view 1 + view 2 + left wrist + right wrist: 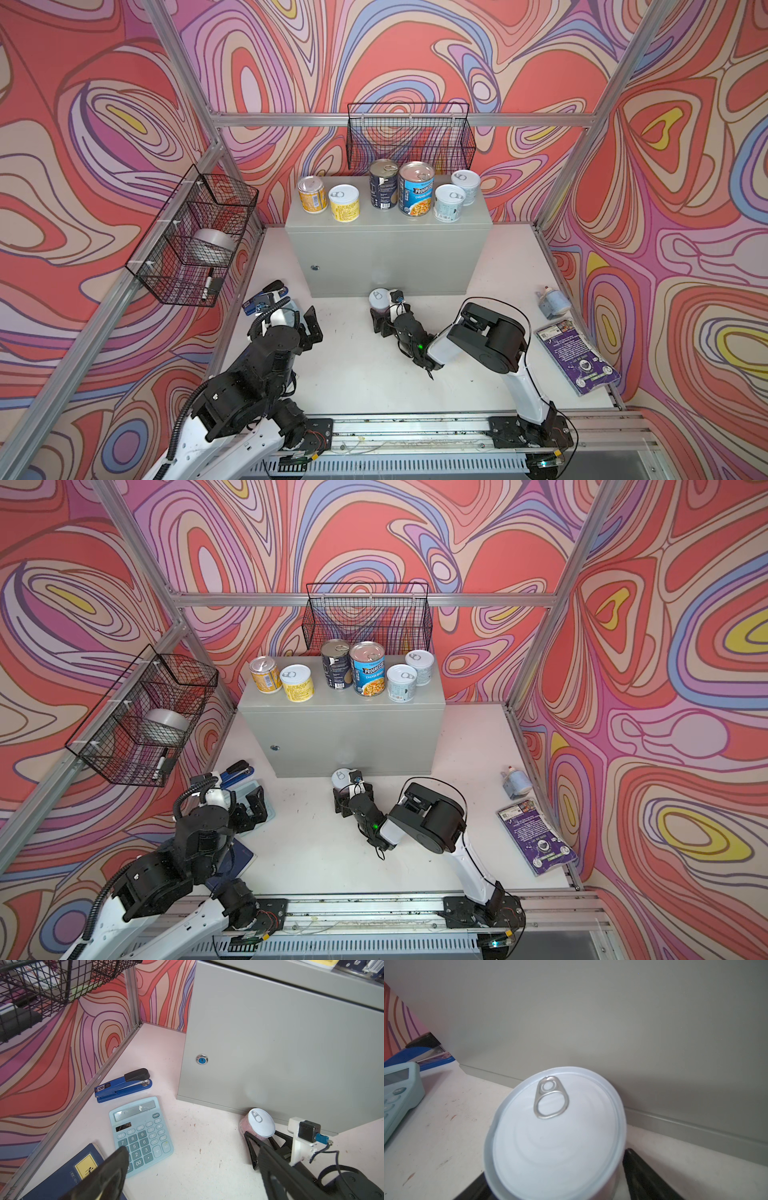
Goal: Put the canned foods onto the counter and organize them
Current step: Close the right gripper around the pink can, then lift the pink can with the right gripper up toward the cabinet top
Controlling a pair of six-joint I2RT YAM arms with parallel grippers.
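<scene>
Pink can point(556, 1136) fills the right wrist view, lid up. It stands on the table point(353, 365) just beside the counter's point(386, 257) front wall and looks to be the one tin not yet on top. Right gripper point(383, 318) reaches it low from the table side with fingers point(643, 1174) on either flank, likely for a side grip. Whether they press the can or only bracket it, I cannot tell. Left gripper point(300, 326) hangs spread wide and empty near the calculator point(141, 1134), clear of the work.

Six cans point(415, 189) stand on the counter top, sorted by kind: yellows, talls, pale blues. The wall ahead blocks any forward push, so the pink can probably needs lifting past the top edge. Bare room up there looks tight: pockets at the front corners and before the navy can point(383, 184).
</scene>
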